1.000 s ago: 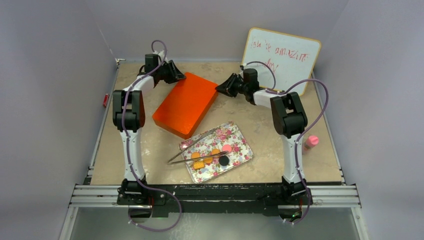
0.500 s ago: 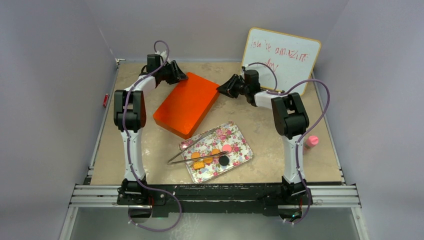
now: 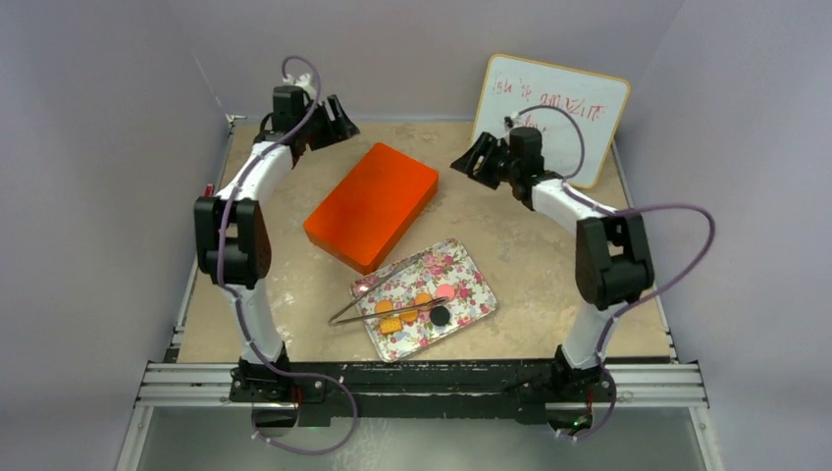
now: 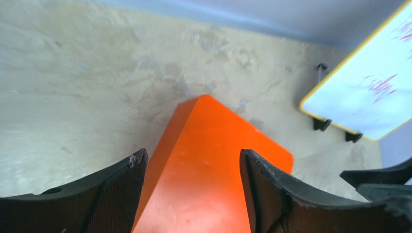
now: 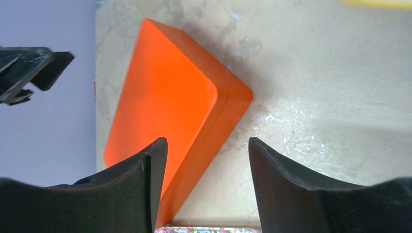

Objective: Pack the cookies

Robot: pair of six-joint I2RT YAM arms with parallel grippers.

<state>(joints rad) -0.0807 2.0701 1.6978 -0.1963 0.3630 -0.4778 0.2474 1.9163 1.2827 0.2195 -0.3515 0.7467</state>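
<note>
Several cookies [image 3: 422, 299] on floral tray [image 3: 467, 274] near orange box [image 3: 371, 204].

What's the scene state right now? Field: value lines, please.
cookies: orange, pink, square tan and dark, all on the tray, none packed
tray: floral, at the near middle of the table
tongs: metal, lying across the tray's left part
orange box: shut, lying diagonally beyond the tray
whiteboard: propped at the far right, red scrawl
left gripper: open, empty, by the box's far left end
right gripper: open, empty, off the box's far right corner
</note>
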